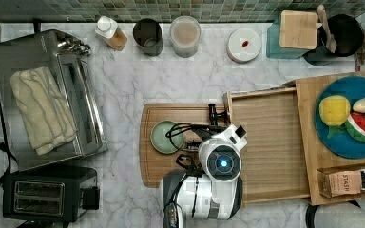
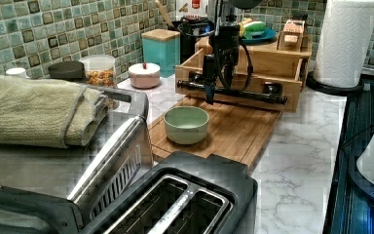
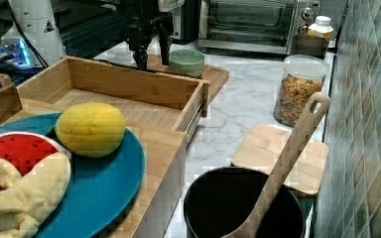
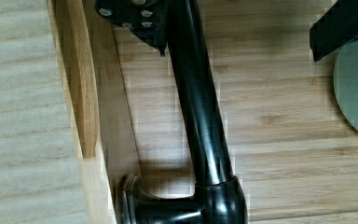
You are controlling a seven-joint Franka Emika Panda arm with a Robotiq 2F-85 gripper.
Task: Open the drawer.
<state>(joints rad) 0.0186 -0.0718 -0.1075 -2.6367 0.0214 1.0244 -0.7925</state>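
The drawer [image 1: 266, 142] is a wide, shallow light-wood tray standing pulled out from the cabinet towards the top view's left. Its front wall [image 3: 129, 84] carries a long black bar handle [image 4: 196, 107], also seen as the bar [image 2: 243, 93] in the left view. My gripper [image 4: 240, 25] is open and straddles the bar. One finger [image 4: 135, 18] lies against the handle on the drawer's side. The other finger [image 4: 345, 28] stands well apart from it, over the cutting board. In the left view the gripper [image 2: 214, 90] hangs straight down at the handle's left part.
A darker wooden cutting board [image 1: 157, 166] lies under the handle, with a green bowl [image 1: 165, 137] on it close to the gripper. A blue plate of toy food [image 1: 342, 142] and a tea box [image 1: 342, 183] sit on the cabinet top. A toaster oven [image 1: 47, 95] and toaster [image 1: 47, 194] stand at the top view's left.
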